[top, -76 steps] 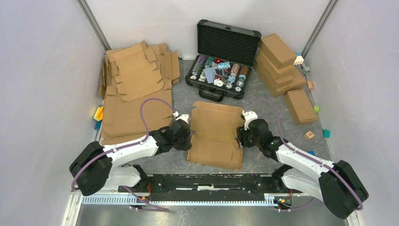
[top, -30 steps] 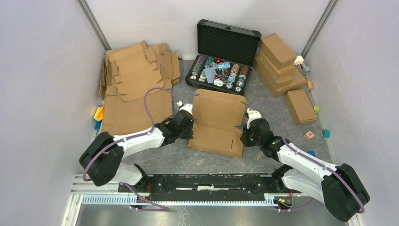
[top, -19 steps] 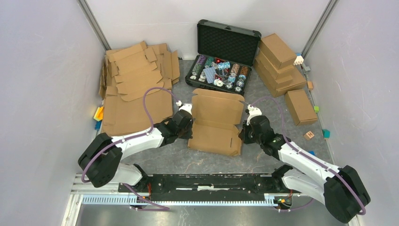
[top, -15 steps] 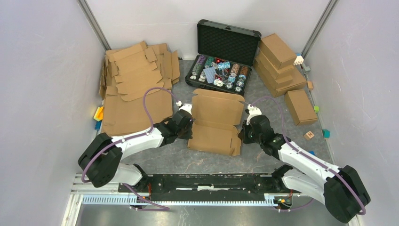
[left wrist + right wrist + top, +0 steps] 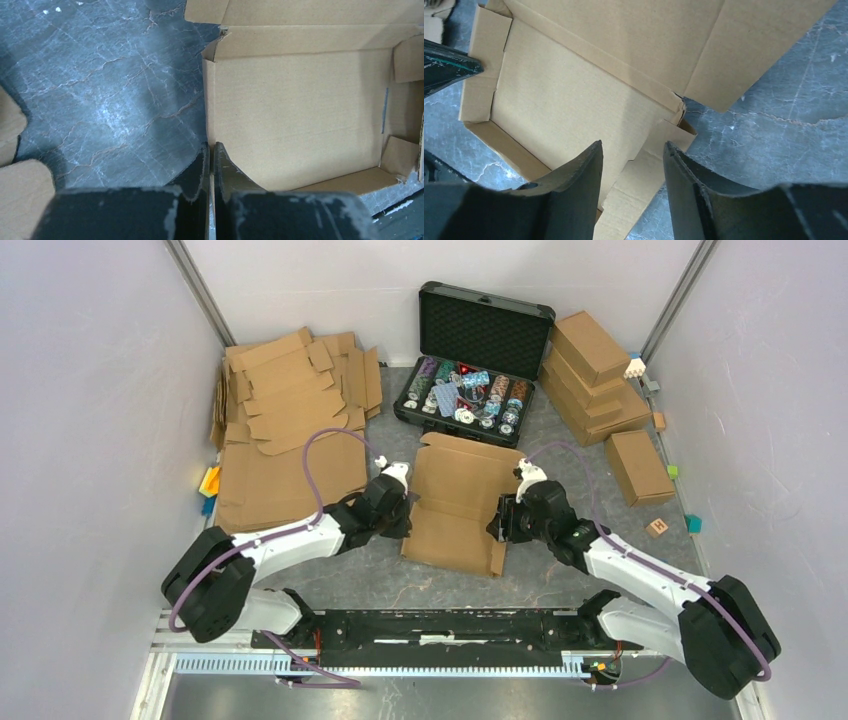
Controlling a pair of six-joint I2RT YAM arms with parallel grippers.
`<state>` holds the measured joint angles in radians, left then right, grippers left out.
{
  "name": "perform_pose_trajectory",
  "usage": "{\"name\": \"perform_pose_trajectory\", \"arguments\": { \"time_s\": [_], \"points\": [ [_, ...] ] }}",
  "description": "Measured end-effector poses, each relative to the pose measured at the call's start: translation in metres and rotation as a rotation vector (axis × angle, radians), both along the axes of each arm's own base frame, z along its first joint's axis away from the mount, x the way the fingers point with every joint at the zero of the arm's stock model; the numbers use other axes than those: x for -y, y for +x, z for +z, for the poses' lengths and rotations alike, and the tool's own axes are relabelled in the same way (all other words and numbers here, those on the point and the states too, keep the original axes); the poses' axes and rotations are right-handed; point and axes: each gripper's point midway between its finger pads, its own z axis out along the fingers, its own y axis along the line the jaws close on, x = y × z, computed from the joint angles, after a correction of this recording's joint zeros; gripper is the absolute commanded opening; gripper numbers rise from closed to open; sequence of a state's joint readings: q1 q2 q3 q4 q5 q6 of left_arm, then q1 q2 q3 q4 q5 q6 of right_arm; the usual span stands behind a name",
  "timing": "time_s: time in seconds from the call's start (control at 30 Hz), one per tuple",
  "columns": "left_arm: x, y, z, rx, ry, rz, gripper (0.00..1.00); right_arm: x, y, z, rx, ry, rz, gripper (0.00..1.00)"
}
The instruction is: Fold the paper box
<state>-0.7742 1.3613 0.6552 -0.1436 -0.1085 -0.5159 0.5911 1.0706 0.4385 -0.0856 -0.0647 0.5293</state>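
Note:
The paper box (image 5: 455, 502) lies half-formed on the grey table between my two arms, its lid panel flat towards the back. My left gripper (image 5: 404, 516) is shut on the box's raised left wall; in the left wrist view the thin wall edge runs up between the closed fingertips (image 5: 210, 150), with the box floor (image 5: 295, 115) to the right. My right gripper (image 5: 503, 518) is open over the box's right side. In the right wrist view its fingers (image 5: 631, 146) straddle the right side flap (image 5: 644, 165), which leans outward over the table and is not gripped.
An open black case of poker chips (image 5: 470, 360) stands behind the box. Flat cardboard blanks (image 5: 290, 430) are piled at the back left. Finished brown boxes (image 5: 595, 375) are stacked at the back right, one more (image 5: 638, 466) beside them. Small coloured blocks (image 5: 658, 527) lie by the walls.
My right gripper closed briefly, is opening again and has shifted slightly inward over the box's right wall. The left gripper has kept its hold but moved a little.

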Motion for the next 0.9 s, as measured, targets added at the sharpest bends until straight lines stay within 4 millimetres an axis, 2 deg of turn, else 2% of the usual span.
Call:
{"name": "perform_pose_trajectory", "arguments": {
  "time_s": [0.27, 0.53, 0.9],
  "points": [
    [-0.004, -0.004, 0.007, 0.026, -0.024, 0.001, 0.05, -0.010, -0.011, 0.000, 0.002, 0.094, 0.037, 0.56],
    [-0.004, -0.004, 0.012, 0.036, -0.034, 0.002, 0.05, -0.013, -0.011, 0.001, 0.003, 0.111, 0.043, 0.44],
    [-0.006, -0.006, 0.010, 0.028, -0.026, 0.001, 0.04, -0.011, -0.015, -0.016, -0.048, 0.093, 0.029, 0.44]
  ]
}}
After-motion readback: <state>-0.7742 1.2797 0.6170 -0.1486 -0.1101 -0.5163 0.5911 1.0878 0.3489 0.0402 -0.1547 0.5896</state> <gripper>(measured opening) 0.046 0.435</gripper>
